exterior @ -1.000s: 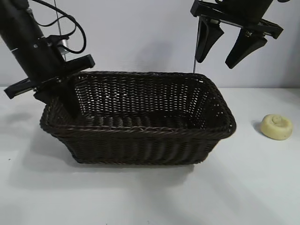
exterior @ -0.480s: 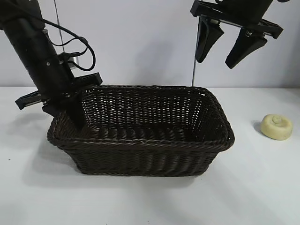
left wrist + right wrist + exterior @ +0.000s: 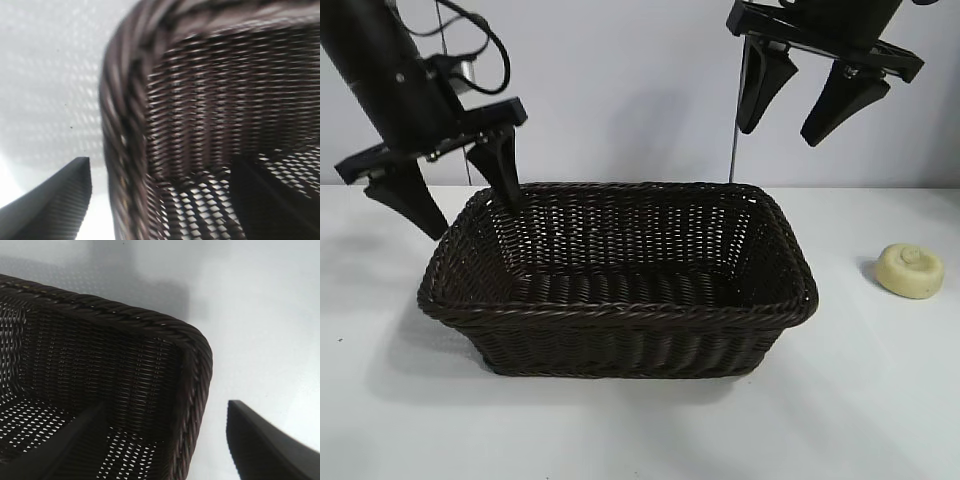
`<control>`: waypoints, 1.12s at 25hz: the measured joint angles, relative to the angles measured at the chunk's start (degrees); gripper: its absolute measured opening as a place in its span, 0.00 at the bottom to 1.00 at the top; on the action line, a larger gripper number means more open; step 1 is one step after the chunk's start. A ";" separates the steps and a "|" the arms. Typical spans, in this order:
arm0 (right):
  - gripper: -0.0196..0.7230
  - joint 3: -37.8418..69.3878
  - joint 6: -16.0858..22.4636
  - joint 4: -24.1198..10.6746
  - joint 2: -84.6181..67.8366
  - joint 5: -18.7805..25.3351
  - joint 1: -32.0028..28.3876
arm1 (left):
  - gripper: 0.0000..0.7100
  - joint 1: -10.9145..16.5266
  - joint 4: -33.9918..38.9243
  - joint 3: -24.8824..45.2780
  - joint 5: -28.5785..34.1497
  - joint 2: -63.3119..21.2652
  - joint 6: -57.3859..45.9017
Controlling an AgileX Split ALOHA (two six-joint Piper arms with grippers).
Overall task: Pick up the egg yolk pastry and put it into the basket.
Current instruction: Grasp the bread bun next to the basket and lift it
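1. While both arms hang over the table (image 3: pixel 880 420), the pastry (image 3: pixel 910 270) sits alone on the white surface, well apart from the basket (image 3: pixel 620 310), off its right end in the exterior view.
2. Pastry: pale yellow, round, domed, small knob on top. Nothing touches it.
3. Basket: dark woven wicker, rectangular, sloped sides, braided rim, standing flat on the table near the middle. Nothing visible inside it.
4. Left gripper (image 3: pixel 462 195): over the basket's left end, jaws spread and holding nothing. One finger (image 3: pixel 500 165) points down at the rim's far-left corner; the other (image 3: pixel 405 200) hangs outside the basket, over the table.
5. Left wrist view agrees: the basket's rim (image 3: pixel 120 145) runs between the two fingers, one over bare table (image 3: pixel 45 75), the other over the woven floor. Touching or just clear of the rim, I cannot tell.
6. Right gripper (image 3: pixel 788 128): high above the basket's far-right corner, jaws spread, empty, well clear of the wicker.
7. Right wrist view: basket corner (image 3: pixel 195 355) below, one finger (image 3: pixel 270 445) over bare table (image 3: pixel 260 300), the other over the basket's inside.
8. Pastry is in neither wrist view.
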 joint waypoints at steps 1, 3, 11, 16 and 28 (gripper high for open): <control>0.69 0.00 0.00 -0.07 0.00 0.44 0.00 | 0.79 0.00 -1.47 0.86 -1.02 -0.63 -0.20; 0.69 0.00 0.00 -0.32 0.00 0.89 0.00 | 0.79 0.00 -4.39 3.28 -4.20 -1.87 -0.71; 0.69 0.00 0.00 -0.48 0.00 1.07 -0.11 | 0.79 0.00 -7.01 7.58 -10.78 -2.27 -2.74; 0.69 0.00 0.00 -0.48 0.00 2.38 -3.51 | 0.79 0.00 -7.19 7.58 -11.17 -2.27 -3.06; 0.69 0.00 -1.41 -3.86 2.93 5.40 -20.72 | 0.79 0.00 -7.24 7.58 -11.17 -2.27 -3.29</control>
